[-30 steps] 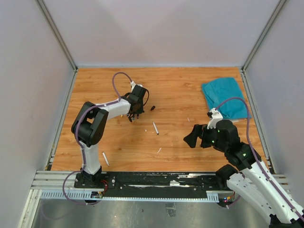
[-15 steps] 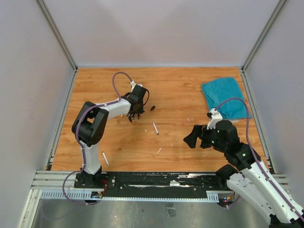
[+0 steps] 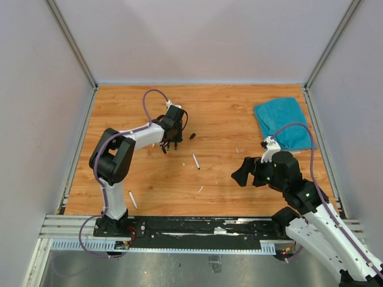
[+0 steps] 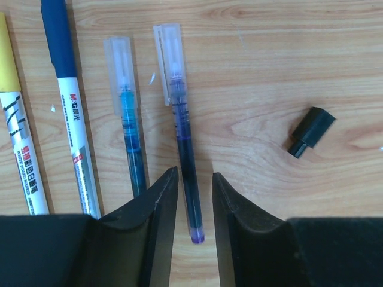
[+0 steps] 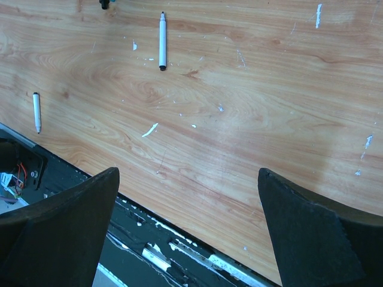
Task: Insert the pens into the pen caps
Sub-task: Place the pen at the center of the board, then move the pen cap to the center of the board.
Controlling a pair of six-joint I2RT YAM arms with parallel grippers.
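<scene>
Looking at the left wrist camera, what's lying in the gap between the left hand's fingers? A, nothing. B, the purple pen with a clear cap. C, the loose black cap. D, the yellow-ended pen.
B: the purple pen runs down into the gap of the left hand, while the black cap lies well off to the right.

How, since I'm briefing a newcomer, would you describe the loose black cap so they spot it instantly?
On the wooden table, find the left gripper above a row of pens. Beyond that row, to the right, lies the black cap alone: stubby and black, unlike the long slim pens.
</scene>
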